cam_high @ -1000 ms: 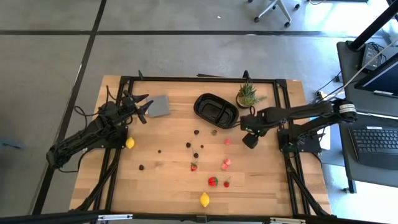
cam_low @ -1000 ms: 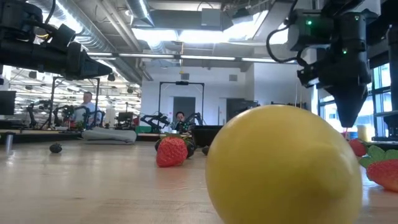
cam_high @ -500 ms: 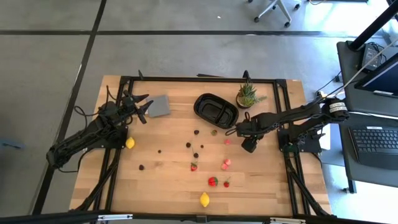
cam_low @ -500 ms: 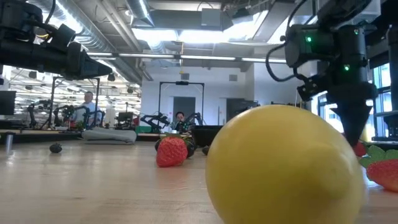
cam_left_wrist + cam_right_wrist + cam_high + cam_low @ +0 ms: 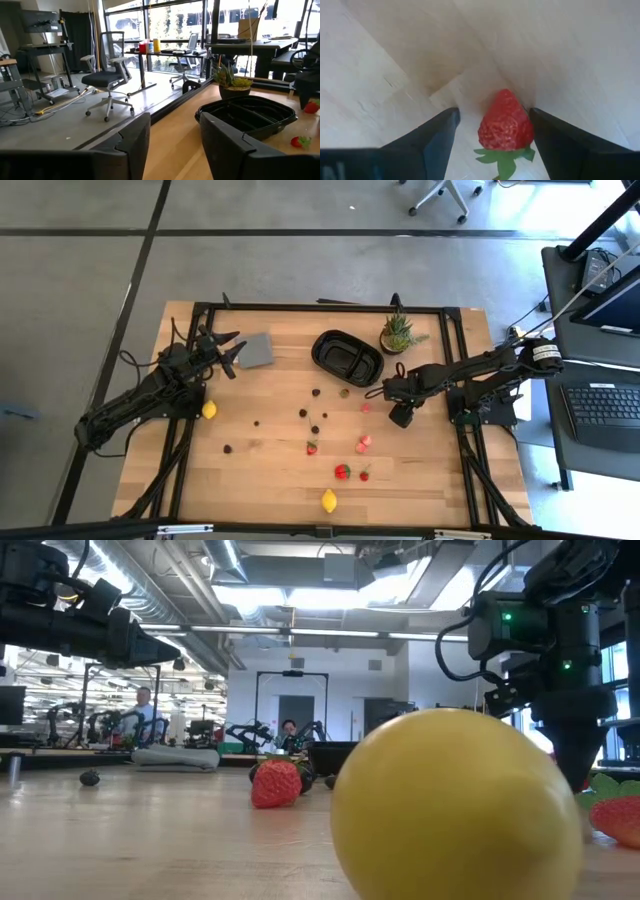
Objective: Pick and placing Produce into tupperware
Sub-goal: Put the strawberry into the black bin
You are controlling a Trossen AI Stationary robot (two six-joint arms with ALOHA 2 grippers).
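Observation:
My right gripper [image 5: 492,127] is open and points down at the table. Its fingers stand on either side of a red strawberry [image 5: 506,122] that lies on the wood. In the high view this gripper [image 5: 385,394] is just to the right and near side of the black two-compartment tray [image 5: 347,357]. My left gripper [image 5: 228,352] is open and waits above the table's far left, beside the grey square piece [image 5: 258,350]. Two lemons [image 5: 209,409] [image 5: 329,501], other strawberries [image 5: 342,471] and dark berries [image 5: 303,412] lie scattered on the table.
The spiky potted plant [image 5: 399,334] stands just right of the tray, close to my right arm. In the low view one lemon [image 5: 455,805] fills the foreground, with a strawberry [image 5: 277,783] behind it. A person sits far off in the room.
My right gripper has come down toward the table, so its open fingers now straddle a strawberry near the tray. The fruit has kept its place.

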